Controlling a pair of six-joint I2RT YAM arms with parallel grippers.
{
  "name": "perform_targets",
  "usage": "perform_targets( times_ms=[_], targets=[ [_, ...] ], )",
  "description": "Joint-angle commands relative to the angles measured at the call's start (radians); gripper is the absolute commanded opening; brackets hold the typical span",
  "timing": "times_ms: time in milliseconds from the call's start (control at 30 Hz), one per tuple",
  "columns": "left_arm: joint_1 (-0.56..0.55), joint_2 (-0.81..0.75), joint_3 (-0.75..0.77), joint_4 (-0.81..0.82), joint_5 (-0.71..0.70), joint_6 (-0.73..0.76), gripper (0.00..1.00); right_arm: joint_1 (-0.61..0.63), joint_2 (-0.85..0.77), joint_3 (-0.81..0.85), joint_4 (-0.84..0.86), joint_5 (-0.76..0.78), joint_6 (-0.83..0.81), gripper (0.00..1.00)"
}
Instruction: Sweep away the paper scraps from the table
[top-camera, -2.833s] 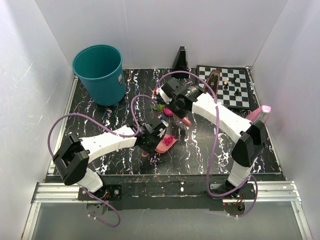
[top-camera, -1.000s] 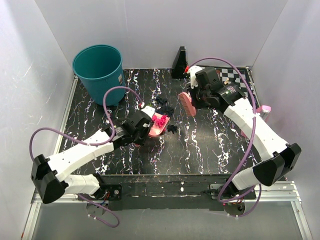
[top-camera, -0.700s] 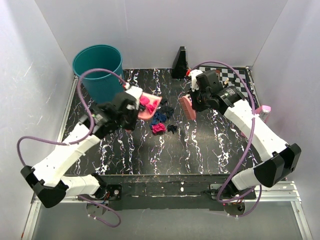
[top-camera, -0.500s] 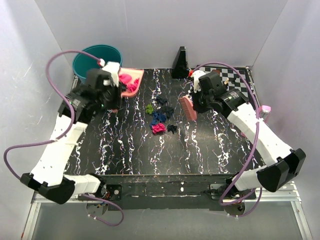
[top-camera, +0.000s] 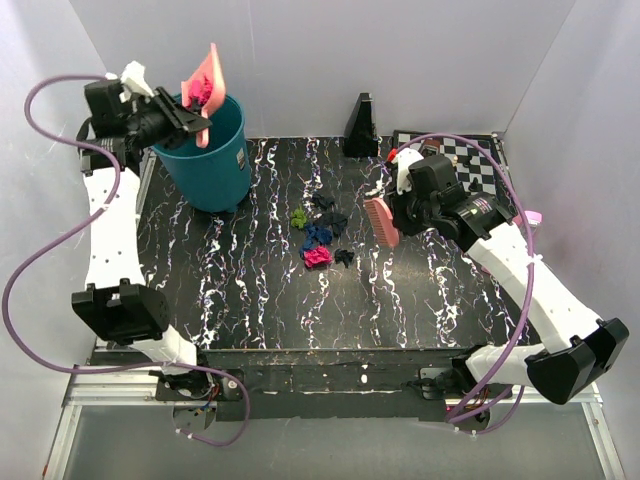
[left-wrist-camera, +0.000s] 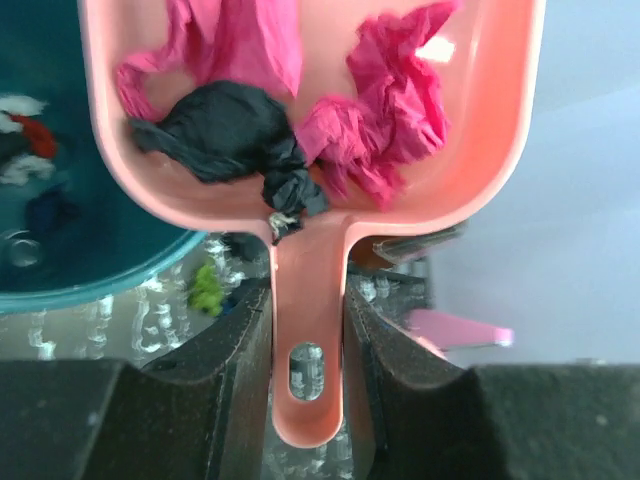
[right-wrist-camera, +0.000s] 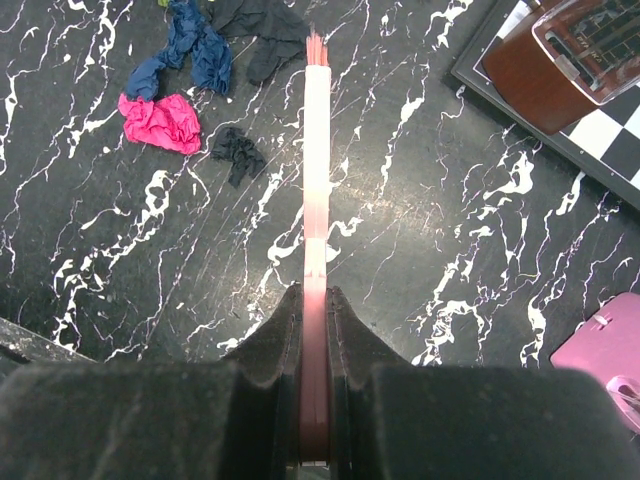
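Upper left, the left hand (left-wrist-camera: 307, 300) grips a pink dustpan (left-wrist-camera: 480, 150) holding magenta and dark paper scraps (left-wrist-camera: 390, 110), tilted over the teal bin (top-camera: 215, 150); more scraps lie mid-frame on the tabletop (top-camera: 400, 290) near the pink brush (right-wrist-camera: 317, 150) clamped in the right hand (right-wrist-camera: 313, 300)

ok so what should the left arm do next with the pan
Probably tip the pan mouth-down into the bin: the left fingers hold its handle at the bin's rim, the mouth points up, and the scraps sit bunched at the handle end, none falling.
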Motion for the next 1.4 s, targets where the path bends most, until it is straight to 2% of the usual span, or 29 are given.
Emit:
perform_targets(
  times_ms=[0,100,167,300,400,500,567,667,700,733,800,867,1000,1067,1200,1267,1367],
  targets=[
    [0.107,-0.025,-0.304,0.693,0.475,-0.606,0.0,-0.005,-0.023,0.002,0.047,-0.01,0.019,0.01],
    [0.132,-0.008,-0.526,1.217,0.543,-1.005,0.0,-0.005,-0.012,0.016,0.037,-0.025,0.022,0.01],
    [0.141,0.015,-0.609,1.449,0.537,-1.195,0.0,-0.005,-0.007,0.021,0.034,-0.03,0.025,0.01],
    [0.143,0.066,-0.673,1.736,0.522,-1.427,0.0,-0.005,0.006,0.032,0.04,-0.022,0.039,0.01],
    [0.143,0.071,-0.638,1.78,0.539,-1.455,0.0,-0.004,0.028,0.052,0.042,-0.021,0.05,0.01],
    [0.141,0.031,-0.611,1.683,0.571,-1.365,0.0,-0.004,0.048,0.075,0.053,0.016,0.059,0.01],
    [0.14,-0.023,-0.601,1.569,0.58,-1.237,0.0,-0.005,0.069,0.097,0.063,0.074,0.06,0.01],
    [0.104,-0.129,-0.583,1.178,0.562,-0.917,0.0,-0.008,0.14,0.18,0.045,0.172,0.033,0.01],
    [0.08,-0.171,-0.566,1.004,0.533,-0.767,0.0,-0.007,0.172,0.218,0.025,0.197,0.01,0.01],
    [0.051,-0.222,-0.546,0.824,0.475,-0.638,0.0,-0.007,0.224,0.269,0.005,0.218,-0.01,0.01],
    [-0.039,-0.288,-0.513,0.578,0.363,-0.382,0.0,-0.008,0.296,0.362,-0.018,0.284,-0.047,0.01],
    [-0.13,-0.354,-0.518,0.43,0.242,-0.228,0.0,-0.007,0.362,0.423,-0.001,0.341,-0.096,0.01],
    [-0.251,-0.492,-0.645,0.28,0.005,-0.059,0.0,-0.008,0.52,0.511,0.066,0.393,-0.208,0.01],
    [-0.296,-0.546,-0.713,0.214,-0.081,-0.008,0.0,-0.011,0.618,0.606,0.045,0.449,-0.223,0.01],
    [-0.377,-0.618,-0.828,0.09,-0.179,0.056,0.0,-0.019,0.782,0.807,-0.029,0.467,-0.236,0.01],
    [-0.426,-0.646,-0.879,0.046,-0.219,0.068,0.0,-0.019,0.838,0.831,0.002,0.501,-0.269,0.01],
    [-0.514,-0.66,-0.931,-0.019,-0.318,0.075,0.0,-0.017,0.872,0.764,0.139,0.565,-0.386,0.01]
  ],
)
